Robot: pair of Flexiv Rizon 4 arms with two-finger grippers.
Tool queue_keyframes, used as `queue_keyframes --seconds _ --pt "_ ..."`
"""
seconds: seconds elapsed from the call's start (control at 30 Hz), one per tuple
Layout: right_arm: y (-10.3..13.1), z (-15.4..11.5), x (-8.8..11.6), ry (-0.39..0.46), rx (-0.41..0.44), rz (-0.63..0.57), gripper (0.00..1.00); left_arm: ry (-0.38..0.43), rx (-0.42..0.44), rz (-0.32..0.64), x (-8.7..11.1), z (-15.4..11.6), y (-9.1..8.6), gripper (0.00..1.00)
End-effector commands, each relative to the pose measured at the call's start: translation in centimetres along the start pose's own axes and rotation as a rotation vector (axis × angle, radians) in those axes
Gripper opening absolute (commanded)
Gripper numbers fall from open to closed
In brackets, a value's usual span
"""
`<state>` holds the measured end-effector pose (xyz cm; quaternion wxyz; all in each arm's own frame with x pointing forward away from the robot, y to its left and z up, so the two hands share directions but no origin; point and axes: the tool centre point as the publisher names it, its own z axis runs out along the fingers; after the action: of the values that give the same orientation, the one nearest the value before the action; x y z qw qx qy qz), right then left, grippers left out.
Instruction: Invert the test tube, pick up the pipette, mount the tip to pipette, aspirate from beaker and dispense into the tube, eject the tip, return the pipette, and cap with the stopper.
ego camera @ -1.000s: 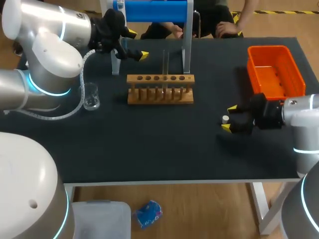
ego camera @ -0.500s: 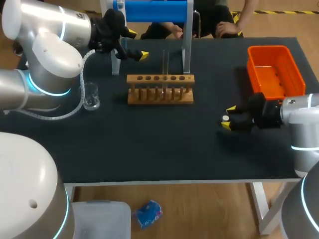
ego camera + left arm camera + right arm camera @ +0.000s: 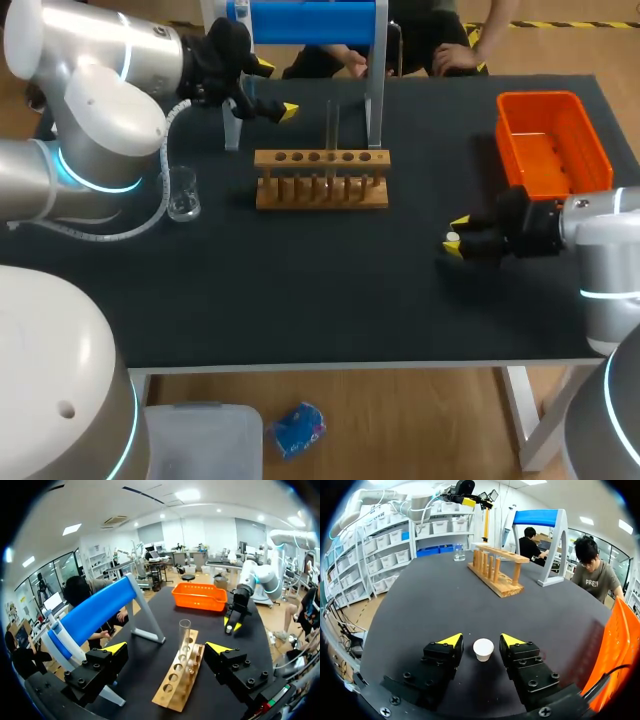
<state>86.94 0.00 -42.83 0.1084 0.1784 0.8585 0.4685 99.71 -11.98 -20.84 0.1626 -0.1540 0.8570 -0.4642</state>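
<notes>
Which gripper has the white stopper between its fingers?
The right gripper; the stopper sits between its open fingers, while the left gripper holds nothing.

1 clear glass test tube (image 3: 333,125) stands upright in a hole near the middle of the wooden rack (image 3: 321,190), toward the far side of the black table (image 3: 300,300). A small clear beaker (image 3: 183,193) stands upright on the table, left of the rack and apart from it. The small white stopper (image 3: 483,649), tapered with its wide end up, sits on the table well right of the rack, between the 2 fingers of the right gripper (image 3: 482,640), with a narrow gap on each side.
</notes>
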Motion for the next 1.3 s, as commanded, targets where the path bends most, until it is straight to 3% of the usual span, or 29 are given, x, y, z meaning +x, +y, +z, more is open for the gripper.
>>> queue_keyframes --seconds 0.03,0.13,0.23,0.27,0.3,0.6,0.87,1.03,1.3 --pt "0.0 0.2 0.0 -0.003 0.002 0.0 0.46 0.003 -0.004 -0.001 -0.1 0.0 -0.1 1.0" --pt "-0.1 0.2 0.0 -0.004 0.002 0.001 0.37 0.003 -0.004 -0.001 -0.1 0.0 -0.1 1.0" --pt "-0.1 0.1 0.0 -0.005 0.003 0.002 0.18 0.003 -0.004 -0.001 -0.1 0.0 -0.1 1.0" --pt "-0.1 0.1 0.0 -0.006 0.002 0.002 0.05 0.003 -0.004 -0.001 -0.1 0.0 -0.1 1.0" --pt "-0.1 0.0 0.0 -0.007 0.002 0.002 0.0 0.003 -0.004 -0.001 -0.1 0.0 -0.1 1.0" --pt "0.1 -0.3 0.0 -0.012 -0.004 -0.001 0.0 0.003 -0.004 -0.001 -0.1 0.0 -0.1 1.0" --pt "1.7 -1.3 0.3 -0.006 -0.011 -0.014 0.0 0.003 -0.004 -0.001 -0.1 0.0 -0.1 1.0" --pt "4.8 -2.9 0.3 -0.003 -0.012 -0.03 0.0 0.003 -0.004 -0.001 -0.1 0.0 -0.1 1.0" --pt "11.7 -5.8 0.2 -0.002 -0.005 -0.046 0.0 0.003 -0.004 -0.001 -0.1 0.0 -0.1 1.0"
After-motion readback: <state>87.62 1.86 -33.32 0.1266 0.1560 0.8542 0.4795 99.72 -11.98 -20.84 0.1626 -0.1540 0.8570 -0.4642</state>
